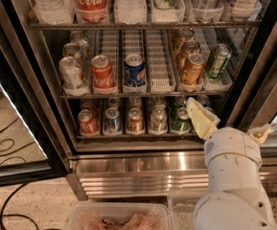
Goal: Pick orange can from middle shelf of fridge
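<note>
Gripper (230, 121) below orange can (192, 69), not touching

Middle shelf (128, 95) of the fridge (143, 167), centre of frame: orange can (192, 69), three in one lane at right; green can (218, 61), one; red Coca-Cola can (102, 72), one; blue can (134, 71), one; silver can (70, 74), three in the left lane. Lowest shelf, front-row cans (135, 120): six, one each of red, blue, orange, silver and green, and one partly behind the gripper, those behind too hidden to count. Top of frame: Coca-Cola bottle (91, 1), one; lower right of frame: gripper (231, 119), one, two fingers spread apart.
</note>
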